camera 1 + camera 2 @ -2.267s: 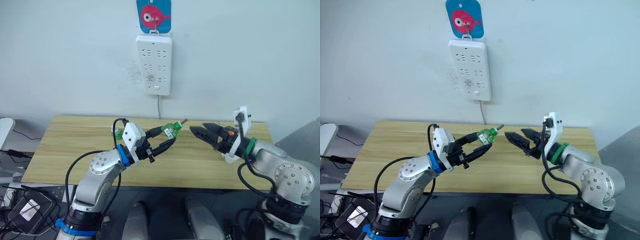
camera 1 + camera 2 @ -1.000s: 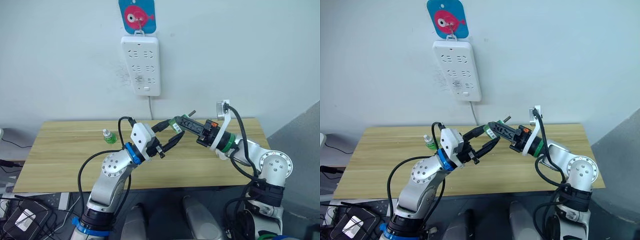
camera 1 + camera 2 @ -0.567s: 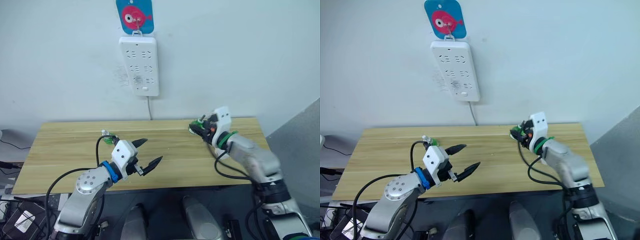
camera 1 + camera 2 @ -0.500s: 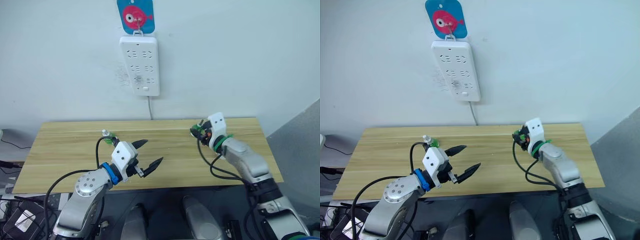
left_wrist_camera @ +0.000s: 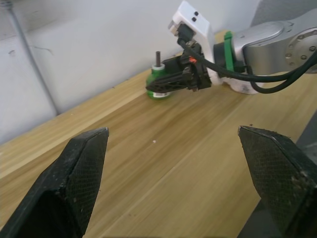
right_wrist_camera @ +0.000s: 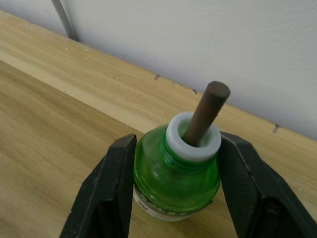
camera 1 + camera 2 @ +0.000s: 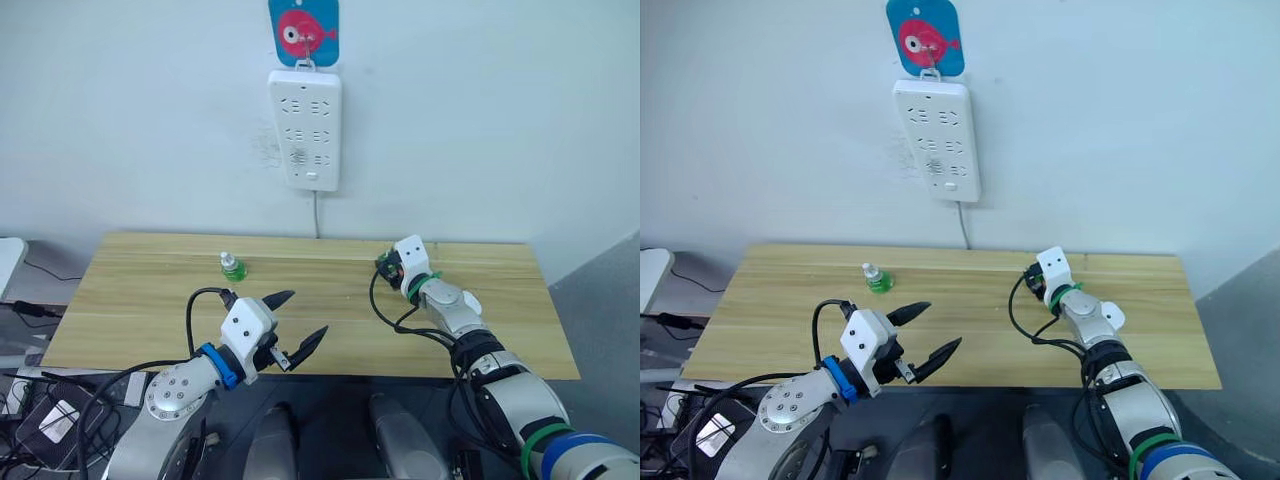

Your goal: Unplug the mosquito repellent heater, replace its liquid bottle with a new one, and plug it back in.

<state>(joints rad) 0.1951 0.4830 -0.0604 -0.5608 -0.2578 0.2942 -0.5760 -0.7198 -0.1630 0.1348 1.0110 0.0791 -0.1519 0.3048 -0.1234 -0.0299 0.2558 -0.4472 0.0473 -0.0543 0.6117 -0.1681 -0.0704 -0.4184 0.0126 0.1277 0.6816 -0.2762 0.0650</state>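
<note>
Its liquid bottle point(image 6: 177, 178), a squat clear-green glossy thing with a white collar and a thin dark matte wick stem, stands upright on the pale wood-grain bench point(image 7: 150, 280) near the wall, clamped on both sides between the black fingers of our right end effector point(image 6: 176, 193). Our left end effector point(image 7: 297, 325) hangs over the bench's front edge with its textured black fingers point(image 5: 79, 178) spread wide and nothing in them. The new one point(image 7: 232, 266), green with a pale stubby top, stands apart on the bench's left half, below the white power strip point(image 7: 305, 128) on the wall
</note>
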